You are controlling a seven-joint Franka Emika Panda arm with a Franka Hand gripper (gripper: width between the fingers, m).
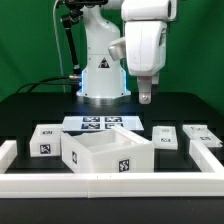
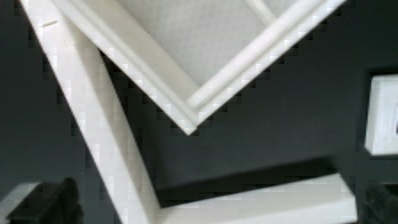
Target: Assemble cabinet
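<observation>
The cabinet shell [image 1: 105,155], a big open white box with a marker tag on its front, stands near the front of the table. One drawer block [image 1: 46,140] lies to the exterior view's left of it, and two more [image 1: 163,136] [image 1: 200,133] lie to its right. My gripper [image 1: 147,96] hangs well above the table, behind and to the right of the shell, touching nothing. In the wrist view one corner of the shell [image 2: 178,60] shows far below. The dark fingers [image 2: 36,203] stand wide apart at the picture's edges, around the gripper's midpoint [image 2: 205,207]. Nothing is between them.
The marker board [image 1: 103,123] lies in front of the arm's base [image 1: 103,75]. A low white border rail [image 1: 110,185] runs along the front and both sides; its corner shows in the wrist view [image 2: 107,150]. A block edge [image 2: 382,115] also shows there.
</observation>
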